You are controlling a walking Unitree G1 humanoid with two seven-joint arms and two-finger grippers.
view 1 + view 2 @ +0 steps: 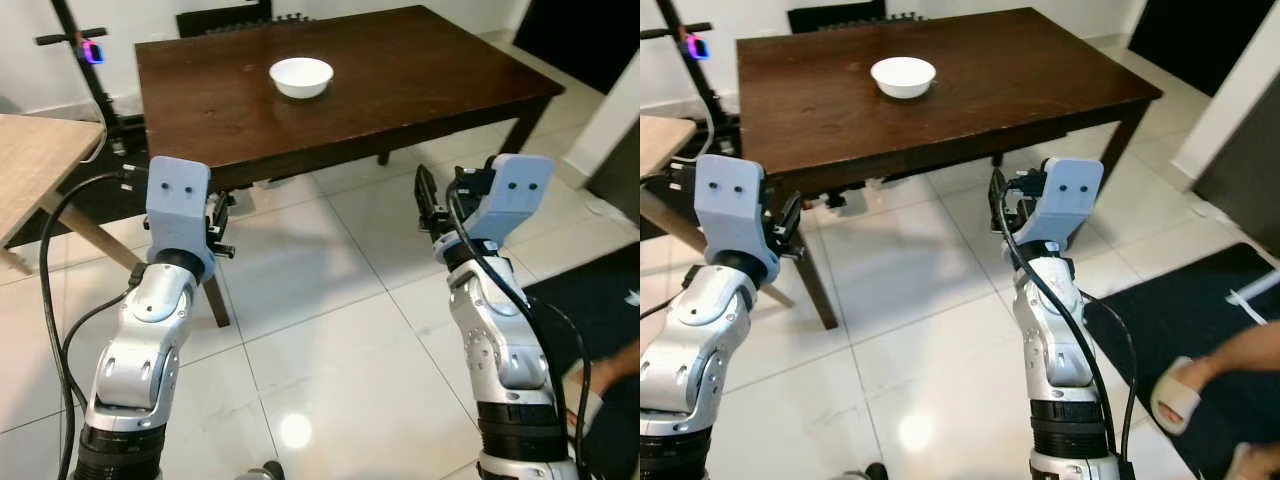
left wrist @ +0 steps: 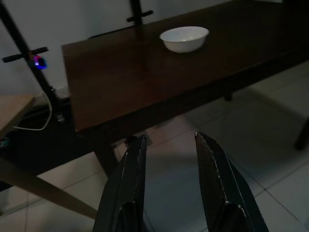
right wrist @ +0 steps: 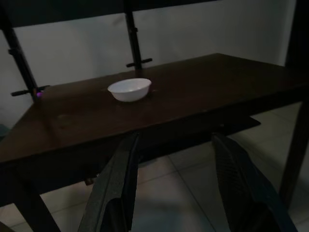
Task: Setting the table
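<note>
Dark wood worktop (image 1: 400,70) ahead, one white bowl (image 1: 301,77) on it, upright, toward the far edge and a bit left of centre, nothing touching it. Bowl looks empty.

Left gripper (image 2: 169,145) raised in front of the worktop's near edge, above the top surface level, near the near-left leg; fingers (image 2: 126,188) spread apart, released, holding nothing. Well short of the bowl. Pale blue wrist housing (image 1: 178,205) on the left arm sits just before the near-left corner.

Right gripper (image 3: 176,145) also up in front of the near edge, right of the worktop's middle, fingers (image 3: 116,186) parted, released, empty. Aimed toward the worktop, bowl well apart beyond it. Black cable (image 1: 490,275) runs down the right forearm.

White tile floor (image 1: 330,330) under and before the worktop. Light wood table (image 1: 35,160) left of the worktop, only its corner and a slanted leg visible. Black stand (image 1: 85,60) with a purple-blue light behind the worktop's far-left corner. Dark chair back (image 1: 225,18) at the far edge. Dark mat (image 1: 1200,310) on the floor right of the worktop; a person's foot in a pale slipper (image 1: 1175,392) on it, beside the right arm.
</note>
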